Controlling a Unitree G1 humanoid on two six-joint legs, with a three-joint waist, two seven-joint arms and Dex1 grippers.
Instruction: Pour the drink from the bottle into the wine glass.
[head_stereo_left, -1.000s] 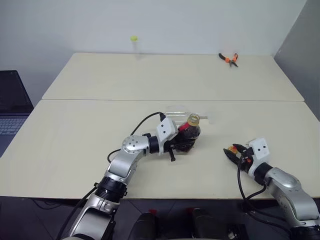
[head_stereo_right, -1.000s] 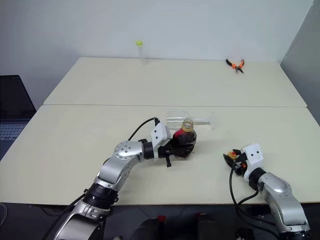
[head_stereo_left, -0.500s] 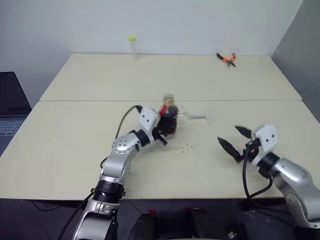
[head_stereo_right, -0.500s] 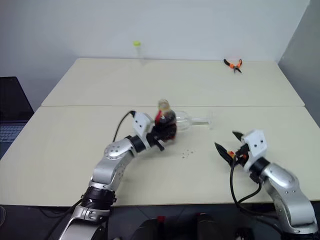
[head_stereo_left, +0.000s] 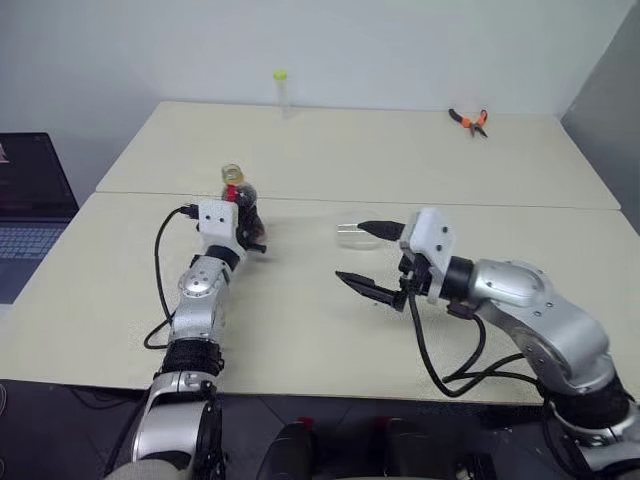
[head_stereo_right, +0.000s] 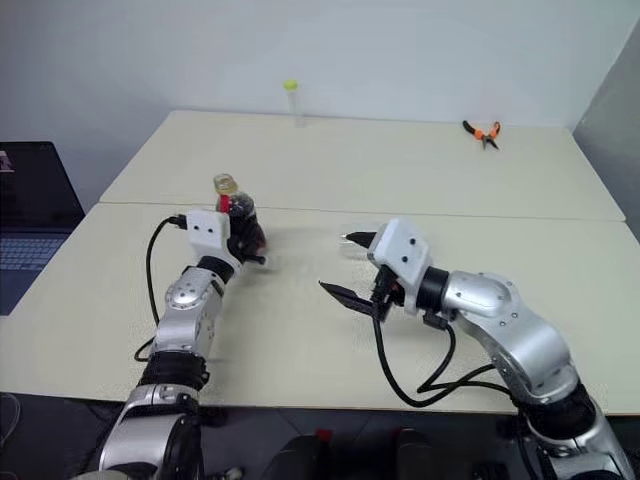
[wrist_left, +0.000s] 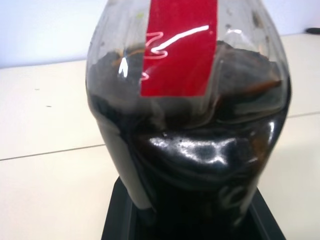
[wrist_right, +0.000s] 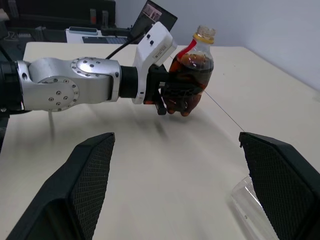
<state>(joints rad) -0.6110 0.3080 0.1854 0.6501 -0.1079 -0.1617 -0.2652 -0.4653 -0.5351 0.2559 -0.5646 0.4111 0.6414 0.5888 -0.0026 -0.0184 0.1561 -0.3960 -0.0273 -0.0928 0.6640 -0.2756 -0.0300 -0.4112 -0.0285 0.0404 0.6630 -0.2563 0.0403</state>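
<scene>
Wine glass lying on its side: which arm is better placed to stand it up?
The right. Its open claw is beside the wine glass, while the left claw is shut on the bottle.

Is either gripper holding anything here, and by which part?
The left gripper grips the bottle around its lower body, upright. The right gripper is open and empty.

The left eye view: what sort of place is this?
Probably a lab or workshop room: two plain beige tables pushed together against a bare white wall, orange-handled pliers at the far edge, and an open dark laptop beside the tables.
</scene>
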